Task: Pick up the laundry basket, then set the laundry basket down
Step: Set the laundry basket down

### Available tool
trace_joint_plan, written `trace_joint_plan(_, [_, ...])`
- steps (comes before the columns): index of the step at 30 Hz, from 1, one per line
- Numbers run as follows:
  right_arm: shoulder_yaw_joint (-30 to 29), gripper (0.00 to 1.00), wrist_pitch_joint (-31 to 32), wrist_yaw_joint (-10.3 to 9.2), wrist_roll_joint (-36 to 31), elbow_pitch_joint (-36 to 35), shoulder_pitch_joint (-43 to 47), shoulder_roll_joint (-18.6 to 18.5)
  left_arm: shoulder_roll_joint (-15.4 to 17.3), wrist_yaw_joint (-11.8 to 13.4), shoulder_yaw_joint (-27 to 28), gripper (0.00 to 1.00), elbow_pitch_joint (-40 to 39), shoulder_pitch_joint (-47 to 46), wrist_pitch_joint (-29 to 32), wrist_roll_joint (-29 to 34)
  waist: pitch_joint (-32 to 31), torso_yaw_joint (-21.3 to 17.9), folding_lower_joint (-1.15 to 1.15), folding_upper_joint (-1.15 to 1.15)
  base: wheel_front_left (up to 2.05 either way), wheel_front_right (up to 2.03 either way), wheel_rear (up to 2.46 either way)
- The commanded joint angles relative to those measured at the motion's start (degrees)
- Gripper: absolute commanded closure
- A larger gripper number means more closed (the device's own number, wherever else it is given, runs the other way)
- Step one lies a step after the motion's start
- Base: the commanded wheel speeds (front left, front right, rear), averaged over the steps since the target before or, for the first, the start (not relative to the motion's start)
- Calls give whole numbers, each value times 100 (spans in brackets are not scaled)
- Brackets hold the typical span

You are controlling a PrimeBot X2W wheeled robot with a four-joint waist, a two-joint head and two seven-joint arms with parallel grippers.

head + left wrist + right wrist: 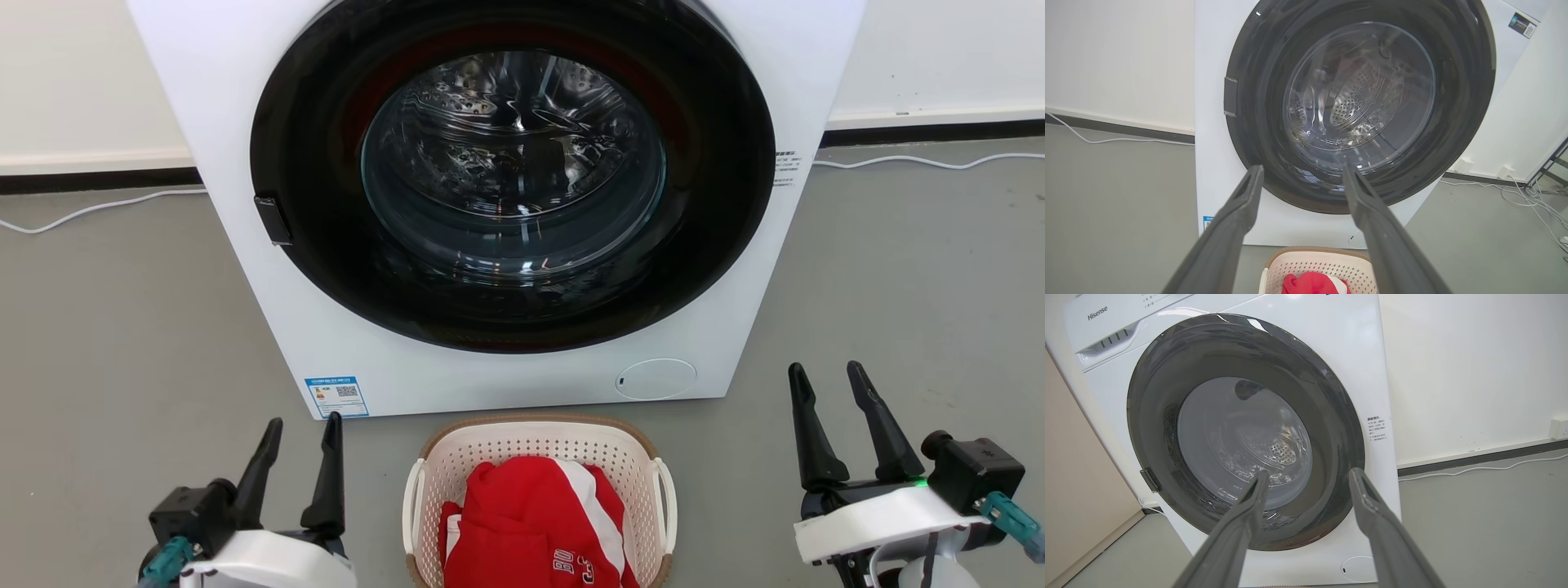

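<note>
Laundry lies in the laundry basket, a red and white garment heaped inside. It stands on the grey floor just in front of the washing machine, between the 2 claws. The left gripper and right gripper are both spread open and empty, apart from the handles
</note>
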Motion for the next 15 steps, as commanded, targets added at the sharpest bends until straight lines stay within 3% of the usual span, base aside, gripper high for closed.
trace_joint_plan(1, [79,0,-79,36,-67,-235,-20,-26,3,-35,196,0,-169,-75,-36,82,-6,4,0,0,0,0,0])
trace_joint_plan(15, [-26,0,-79,36,-233,-232,-19,-13,-126,-77,400,0,-247,-63,-36,379,34,19,0,0,0,0,0])
